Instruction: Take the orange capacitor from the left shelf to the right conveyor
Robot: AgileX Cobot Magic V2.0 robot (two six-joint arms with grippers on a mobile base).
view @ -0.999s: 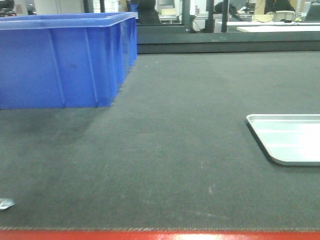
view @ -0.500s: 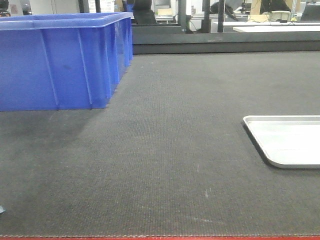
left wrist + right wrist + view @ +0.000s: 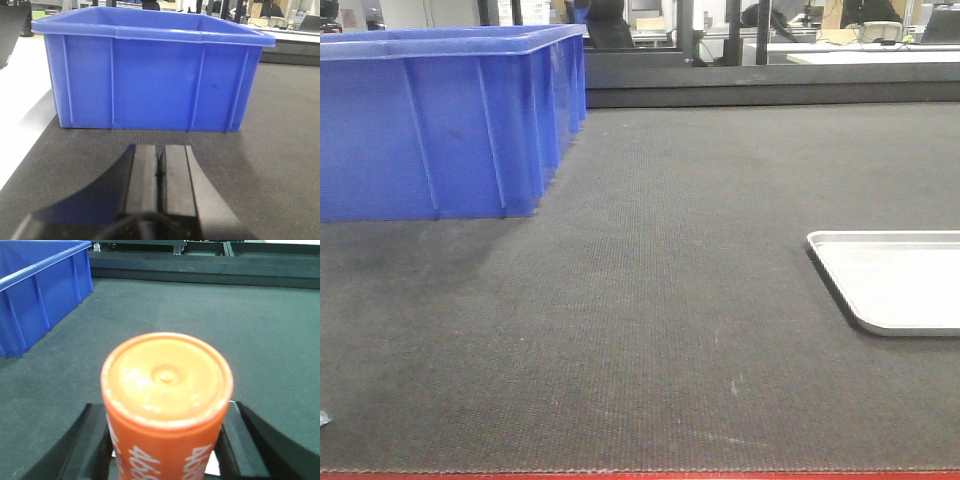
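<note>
Orange capacitor [image 3: 167, 405] sits clamped between the right jaws, with a dark finger [image 3: 87, 440] pressed to each side. Its flat orange end faces the wrist camera, and white "4680" digits show on its side. It is held over the grey conveyor [image 3: 260, 330]; whether it touches the belt cannot be told.

The left jaws are closed pad to pad, with only a thin seam between the black fingers [image 3: 145, 175] and nothing gripped. They point at a blue bin [image 3: 150, 75] standing on the conveyor just ahead, and a white counter [image 3: 17, 100] runs along the belt at that view's left.

From the front, the bin stands far left and a silver tray [image 3: 895, 285] lies flat at the right, well apart from it, with bare belt between. A red edge [image 3: 640, 476] lines the conveyor's near side
</note>
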